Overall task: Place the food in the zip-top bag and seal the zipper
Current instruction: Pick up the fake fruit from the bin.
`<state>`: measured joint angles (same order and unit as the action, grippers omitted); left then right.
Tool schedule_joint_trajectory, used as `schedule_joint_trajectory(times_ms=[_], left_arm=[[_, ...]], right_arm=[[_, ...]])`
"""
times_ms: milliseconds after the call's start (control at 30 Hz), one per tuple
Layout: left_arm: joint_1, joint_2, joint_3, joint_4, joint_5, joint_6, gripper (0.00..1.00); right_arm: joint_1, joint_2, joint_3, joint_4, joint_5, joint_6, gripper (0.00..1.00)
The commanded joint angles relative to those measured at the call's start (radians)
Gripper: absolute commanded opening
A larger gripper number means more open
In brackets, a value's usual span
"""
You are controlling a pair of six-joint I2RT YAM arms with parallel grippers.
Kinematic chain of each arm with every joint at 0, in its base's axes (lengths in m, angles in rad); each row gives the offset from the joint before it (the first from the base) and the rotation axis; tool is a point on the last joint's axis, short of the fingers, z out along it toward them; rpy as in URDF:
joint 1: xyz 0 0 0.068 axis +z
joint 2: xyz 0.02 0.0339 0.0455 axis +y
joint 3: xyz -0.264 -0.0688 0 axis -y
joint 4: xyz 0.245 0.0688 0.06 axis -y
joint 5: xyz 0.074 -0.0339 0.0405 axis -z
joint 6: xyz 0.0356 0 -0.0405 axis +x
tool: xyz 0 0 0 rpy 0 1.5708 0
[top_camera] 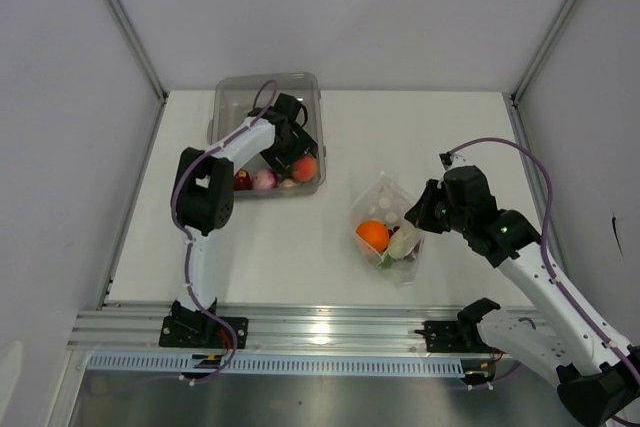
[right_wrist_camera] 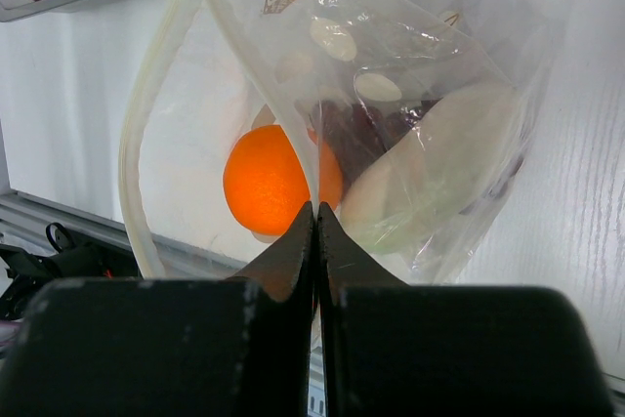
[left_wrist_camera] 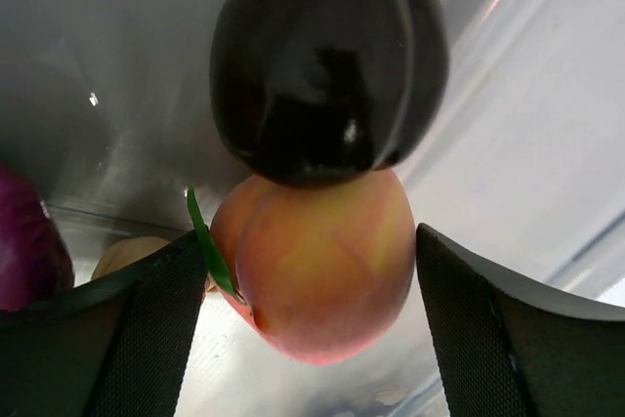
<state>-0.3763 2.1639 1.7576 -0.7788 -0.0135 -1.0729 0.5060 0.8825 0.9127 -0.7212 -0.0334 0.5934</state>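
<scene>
White table top (top_camera: 290, 257), faint wood grain, under left gripper (top_camera: 290, 154) and right gripper (top_camera: 414, 215). Plain pale walls (top_camera: 350, 7) beyond and outboard of both. Aluminium corner posts (top_camera: 125, 22) far side. Slotted rail (top_camera: 330, 329) near side, overhead glare on it.

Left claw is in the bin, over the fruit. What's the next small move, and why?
Probably close the left claw on the peach: its open jaws already flank the peach on both sides inside the clear bin, with a dark plum-like fruit against it beyond. The right claw is shut on the zip-top bag edge, holding its mouth open.
</scene>
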Motion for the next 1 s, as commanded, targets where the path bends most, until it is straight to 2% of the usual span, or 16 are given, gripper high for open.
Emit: schedule_joint_trajectory(times_ms=[0, 367, 433, 467, 567, 600, 700, 767, 967], left_arm=[[0.01, 0.014, 0.04, -0.002, 0.033, -0.019, 0.85], [0.01, -0.029, -0.016, 0.046, 0.043, 0.013, 0.58], [0.01, -0.062, -0.035, 0.058, 0.047, 0.014, 0.51], [0.01, -0.079, -0.074, 0.07, 0.053, 0.017, 0.43], [0.01, -0.156, -0.139, 0.127, 0.067, 0.027, 0.29], [0.01, -0.174, -0.162, 0.136, 0.069, 0.03, 0.19], [0.01, -0.243, -0.191, 0.151, 0.084, 0.063, 0.11], [0.01, -0.298, -0.208, 0.153, 0.092, 0.082, 0.02], [0.004, -0.467, -0.291, 0.19, 0.119, 0.131, 0.01]], right_arm=[[-0.006, -0.013, -0.006, 0.017, 0.017, -0.015, 0.0], [-0.007, -0.025, -0.003, 0.009, 0.017, -0.007, 0.0], [-0.007, -0.025, -0.003, 0.011, 0.016, -0.004, 0.0], [-0.007, -0.027, -0.003, 0.011, 0.017, -0.003, 0.0], [-0.007, -0.027, -0.005, 0.016, 0.015, 0.002, 0.0], [-0.007, -0.025, -0.006, 0.016, 0.016, 0.003, 0.0], [-0.007, -0.025, -0.008, 0.02, 0.013, 0.008, 0.0], [-0.006, -0.024, -0.006, 0.02, 0.016, 0.009, 0.0], [-0.006, -0.022, 0.024, 0.012, 0.024, 0.008, 0.0]])
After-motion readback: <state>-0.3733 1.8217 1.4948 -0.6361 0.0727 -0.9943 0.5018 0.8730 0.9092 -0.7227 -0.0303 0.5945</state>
